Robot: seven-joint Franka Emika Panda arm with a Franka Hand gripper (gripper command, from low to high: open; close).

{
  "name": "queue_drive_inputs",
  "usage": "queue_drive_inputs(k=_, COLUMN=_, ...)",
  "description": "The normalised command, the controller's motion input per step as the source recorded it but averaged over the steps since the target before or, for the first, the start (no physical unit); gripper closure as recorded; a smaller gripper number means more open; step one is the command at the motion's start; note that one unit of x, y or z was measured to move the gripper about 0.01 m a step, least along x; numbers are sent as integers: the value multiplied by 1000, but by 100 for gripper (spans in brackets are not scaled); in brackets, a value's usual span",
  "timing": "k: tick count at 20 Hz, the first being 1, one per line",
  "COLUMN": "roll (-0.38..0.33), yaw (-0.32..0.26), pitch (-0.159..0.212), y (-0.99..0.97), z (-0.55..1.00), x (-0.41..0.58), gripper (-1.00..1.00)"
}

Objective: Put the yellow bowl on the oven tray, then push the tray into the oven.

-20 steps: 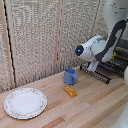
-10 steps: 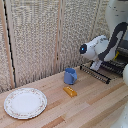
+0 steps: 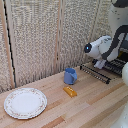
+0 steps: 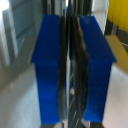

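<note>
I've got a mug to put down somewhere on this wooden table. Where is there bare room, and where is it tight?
Bare wood lies between the white plate and the orange block, and along the near edge on the exterior view's right. It is crowded around the blue cup, the dark wire tray and the robot arm above it. The pincer grips the tray's rim.

Gripper fingers pinch the baking sheet edge — yellow dish beyond.
</note>
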Motion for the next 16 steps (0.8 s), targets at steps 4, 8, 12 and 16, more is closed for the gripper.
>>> queue_drive_inputs(k=4, roll=-10, yaw=10, pitch=0, y=76, z=81, x=0, gripper=-100)
queue_drive_inputs(k=8, roll=-8, yaw=0, pitch=25, y=309, z=296, x=0, gripper=-100)
queue_drive_inputs(k=12, roll=28, yaw=-49, pitch=66, y=396, z=507, x=45, gripper=-100)
queue_drive_inputs(k=16, roll=73, yaw=-123, pitch=70, y=248, z=674, x=34, gripper=-100)
